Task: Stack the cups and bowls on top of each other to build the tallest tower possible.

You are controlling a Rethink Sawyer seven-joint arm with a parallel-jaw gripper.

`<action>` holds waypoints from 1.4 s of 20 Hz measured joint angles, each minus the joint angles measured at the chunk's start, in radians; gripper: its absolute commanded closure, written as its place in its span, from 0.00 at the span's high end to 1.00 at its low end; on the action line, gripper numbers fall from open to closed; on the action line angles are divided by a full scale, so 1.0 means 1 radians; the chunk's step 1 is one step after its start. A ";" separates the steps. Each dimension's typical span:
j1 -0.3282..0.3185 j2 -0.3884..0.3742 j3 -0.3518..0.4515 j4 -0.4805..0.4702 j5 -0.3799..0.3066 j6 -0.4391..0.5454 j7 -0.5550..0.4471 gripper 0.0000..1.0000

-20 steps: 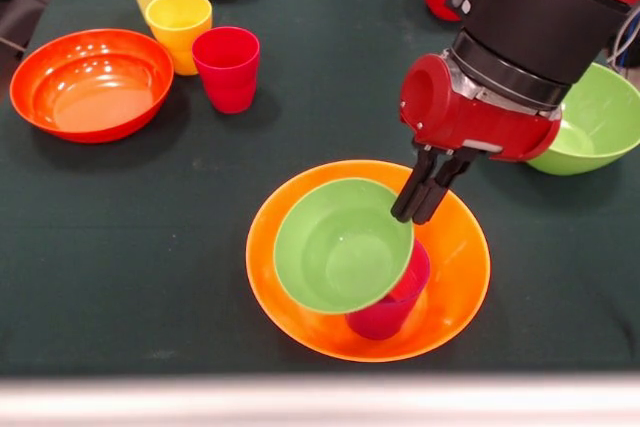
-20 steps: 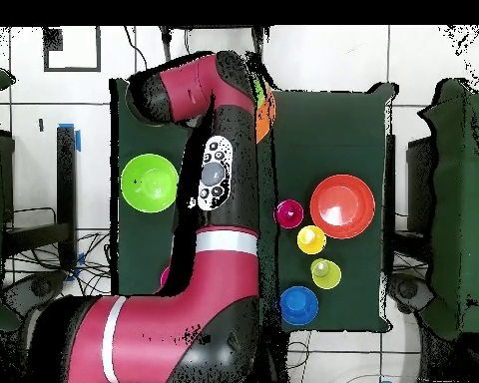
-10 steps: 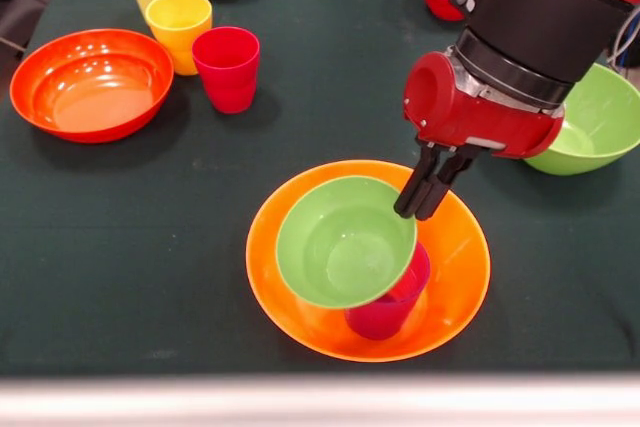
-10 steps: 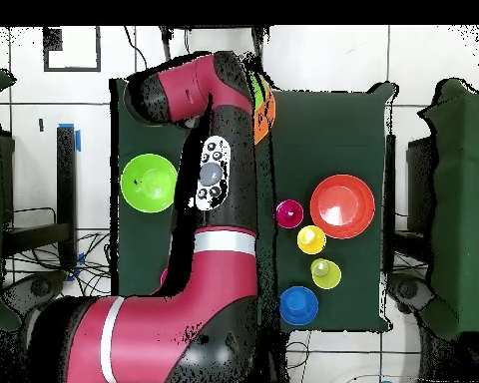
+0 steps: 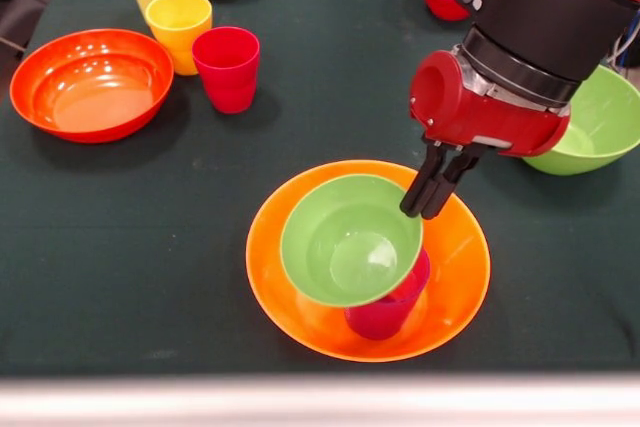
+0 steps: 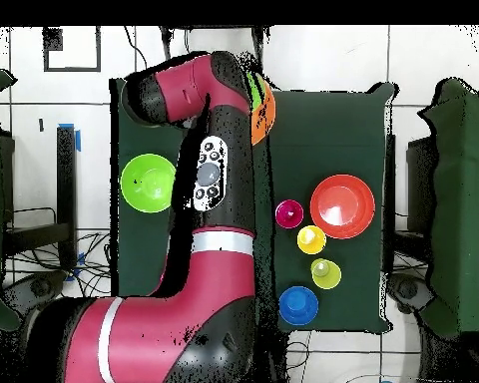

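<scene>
Pinching the rim of the small green bowl, the pincer holds it tilted over a red-pink cup inside the large yellow-orange bowl near the counter's front edge.

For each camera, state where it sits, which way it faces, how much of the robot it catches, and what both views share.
Front view: sits across the table, facing the robot; shows the arm's end and claw shut on the small green bowl, above the orange bowl.
Overhead view: sits above the table, looking straight down; shows the whole arm, which hides the claw.
Shared: red cup, orange-red bowl, large green bowl.
</scene>
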 measured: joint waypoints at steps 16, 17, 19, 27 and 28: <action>0.016 0.000 -0.001 0.000 0.003 0.000 0.000 1.00; 0.017 0.000 -0.001 0.000 0.003 0.000 0.000 1.00; 0.019 0.000 -0.001 0.000 0.003 0.000 0.000 1.00; 0.023 0.000 -0.001 0.000 0.004 0.000 0.000 1.00; 0.023 0.000 -0.002 0.000 0.004 0.000 0.000 1.00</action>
